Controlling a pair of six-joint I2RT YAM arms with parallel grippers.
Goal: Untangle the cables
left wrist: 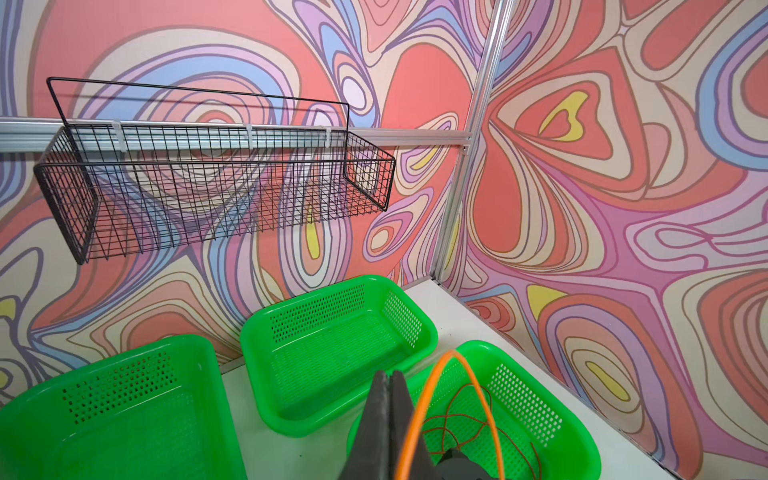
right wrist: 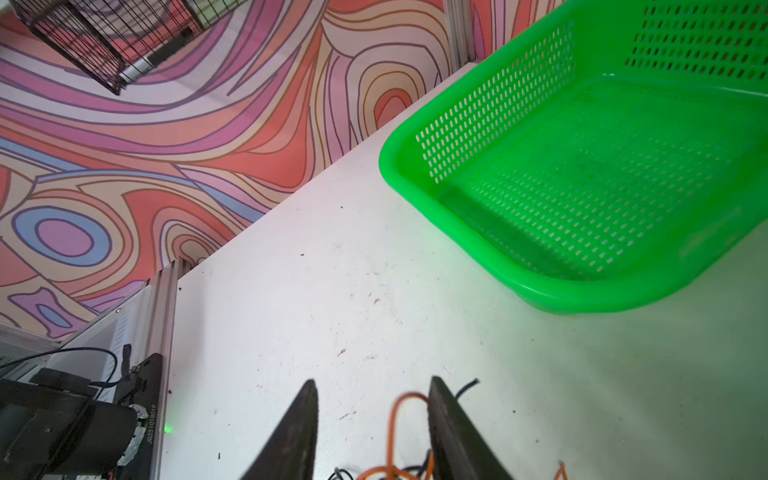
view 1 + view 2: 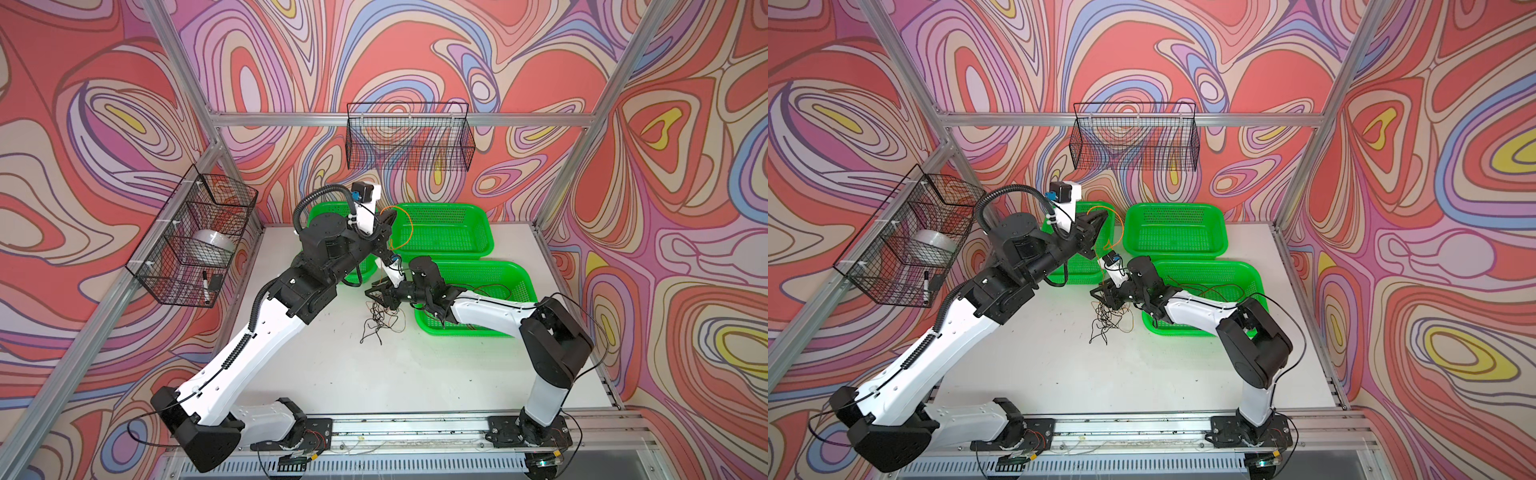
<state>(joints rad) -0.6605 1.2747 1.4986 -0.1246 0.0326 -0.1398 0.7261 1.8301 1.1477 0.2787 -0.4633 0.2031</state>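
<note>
A tangle of cables [image 3: 380, 321], black and orange strands looped over one another, lies on the white surface [image 3: 332, 365]. The right hand [image 2: 372, 388] hangs low over it with its jaws partway apart. An orange loop [image 2: 397, 411] stands between them, not squeezed (a black end [image 2: 467, 386] pokes out beside one finger). Just to the right, more thin cables [image 3: 492, 291] lie in the nearest green basket [image 3: 478, 263]. Farther back, the left hand [image 1: 387, 380] sits high, clamped shut on an orange cable [image 1: 453, 355] that arcs above the baskets.
</note>
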